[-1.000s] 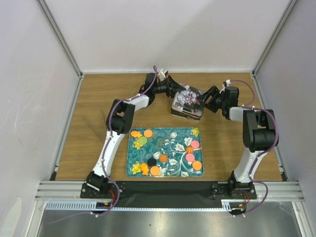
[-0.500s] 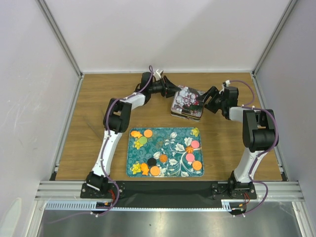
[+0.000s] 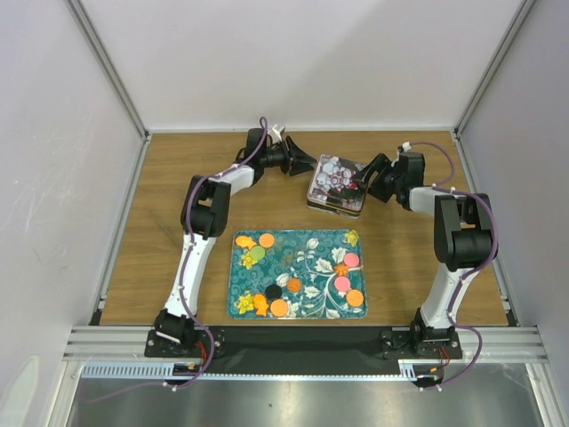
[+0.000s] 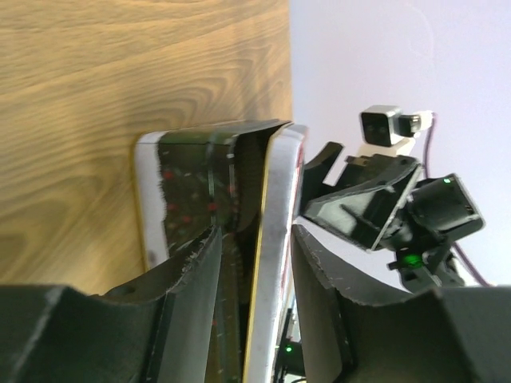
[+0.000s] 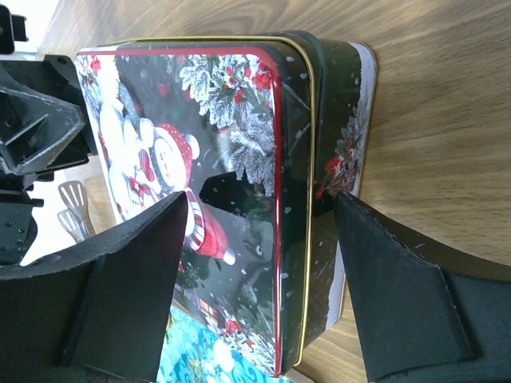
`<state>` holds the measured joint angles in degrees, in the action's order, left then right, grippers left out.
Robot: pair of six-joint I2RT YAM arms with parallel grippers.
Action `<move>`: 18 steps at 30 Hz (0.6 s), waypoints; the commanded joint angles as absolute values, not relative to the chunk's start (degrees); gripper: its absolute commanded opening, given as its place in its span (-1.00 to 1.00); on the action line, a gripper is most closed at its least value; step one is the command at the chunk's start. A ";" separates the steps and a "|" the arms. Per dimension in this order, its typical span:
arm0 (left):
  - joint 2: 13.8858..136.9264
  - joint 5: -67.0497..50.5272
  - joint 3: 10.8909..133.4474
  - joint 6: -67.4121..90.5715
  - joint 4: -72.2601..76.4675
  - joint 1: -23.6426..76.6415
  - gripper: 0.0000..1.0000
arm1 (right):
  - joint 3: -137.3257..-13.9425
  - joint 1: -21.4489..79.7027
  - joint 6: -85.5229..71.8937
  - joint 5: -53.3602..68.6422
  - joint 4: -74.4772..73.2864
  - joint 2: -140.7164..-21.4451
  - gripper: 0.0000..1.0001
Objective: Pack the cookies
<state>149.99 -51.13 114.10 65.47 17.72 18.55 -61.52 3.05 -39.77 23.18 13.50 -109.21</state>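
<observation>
Glossy printed metal tin, its lid rimmed in shiny red and gold, on a matt wood-grain bench. To either side of the tin, the left tool and right tool show fingers of matt black plastic, their edges scuffed pale and rough. On the near side of the tin, a smooth teal tray with a slight sheen carries flat, matt cookies. Smooth white panels and brushed metal rails stand around the bench.
</observation>
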 commanded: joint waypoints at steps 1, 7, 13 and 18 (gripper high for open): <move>145.72 -50.36 116.28 61.36 14.86 17.67 -0.08 | -64.34 3.69 -38.41 21.36 11.95 -109.34 0.58; 143.88 -49.04 115.23 57.04 12.56 17.58 -0.02 | -67.06 4.57 -37.01 18.72 7.22 -109.69 0.56; 140.28 -48.08 111.71 53.53 12.48 17.58 0.12 | -71.70 6.24 -35.34 14.69 1.34 -110.91 0.57; 137.46 -46.32 107.58 51.60 13.53 17.49 0.28 | -75.40 6.85 -34.63 13.01 -3.07 -112.59 0.57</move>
